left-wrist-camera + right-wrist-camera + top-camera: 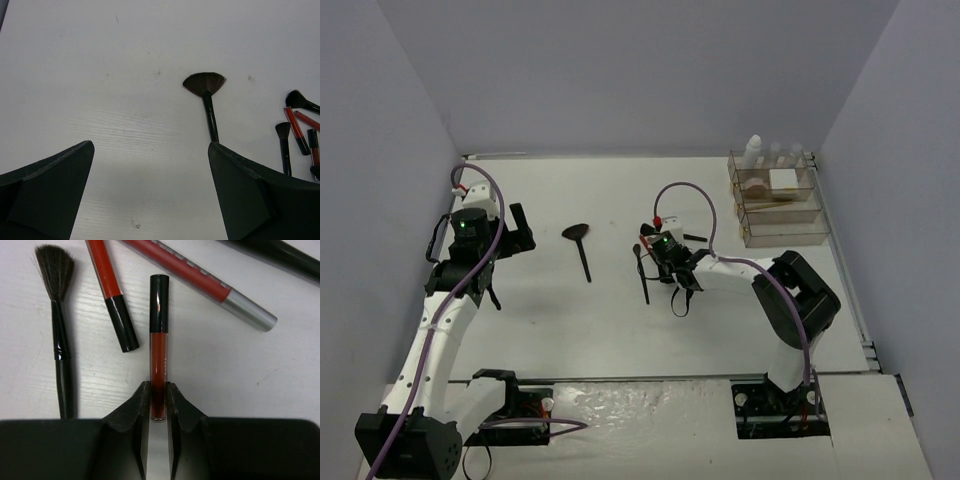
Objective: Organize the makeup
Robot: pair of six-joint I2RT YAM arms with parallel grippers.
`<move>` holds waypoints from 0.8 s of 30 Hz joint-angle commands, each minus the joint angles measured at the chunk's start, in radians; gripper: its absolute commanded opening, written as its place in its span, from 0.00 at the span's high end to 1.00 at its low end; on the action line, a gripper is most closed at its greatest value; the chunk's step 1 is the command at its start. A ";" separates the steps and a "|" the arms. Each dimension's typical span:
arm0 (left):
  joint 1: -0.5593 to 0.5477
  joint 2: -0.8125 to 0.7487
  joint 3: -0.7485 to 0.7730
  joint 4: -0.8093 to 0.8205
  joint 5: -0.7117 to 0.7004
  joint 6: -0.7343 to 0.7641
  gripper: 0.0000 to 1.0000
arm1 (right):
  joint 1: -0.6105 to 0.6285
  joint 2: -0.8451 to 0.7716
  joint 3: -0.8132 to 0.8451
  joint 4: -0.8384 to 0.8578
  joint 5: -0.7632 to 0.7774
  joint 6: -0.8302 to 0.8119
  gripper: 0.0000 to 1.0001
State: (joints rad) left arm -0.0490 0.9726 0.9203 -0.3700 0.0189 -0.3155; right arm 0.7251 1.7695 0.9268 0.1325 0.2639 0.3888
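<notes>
My right gripper is shut on the lower end of a red lip gloss tube with a black cap, low over the table. Beside the tube lie a small black brush, a red pencil with a black cap and a red pencil with a silver end. In the top view this gripper is at mid-table. My left gripper is open and empty, a little short of a black fan brush. In the top view the left gripper is left of the fan brush.
A clear tiered organizer stands at the back right, with clear white-capped bottles in its rear tier and a white pad beside a pinkish item. More brushes and red pencils lie at the right of the left wrist view.
</notes>
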 commanded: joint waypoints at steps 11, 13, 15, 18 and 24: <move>0.008 -0.005 0.031 0.042 0.012 -0.001 0.03 | -0.176 -0.635 -0.005 -0.181 0.214 0.055 1.00; 0.008 -0.006 0.032 0.040 0.013 -0.001 0.03 | -0.310 -0.625 0.029 -0.170 0.208 0.067 1.00; 0.008 -0.006 0.030 0.042 0.016 -0.002 0.03 | -0.435 -0.577 0.060 -0.148 0.155 0.094 1.00; 0.008 -0.005 0.030 0.041 0.017 -0.005 0.03 | -0.598 -0.482 0.114 -0.102 0.051 0.196 1.00; 0.006 0.000 0.026 0.043 0.018 -0.004 0.03 | -0.777 -0.282 0.238 -0.005 0.029 0.367 1.00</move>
State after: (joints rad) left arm -0.0490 0.9745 0.9195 -0.3698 0.0295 -0.3176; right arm 0.0395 1.3942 1.0565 0.0044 0.3263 0.6000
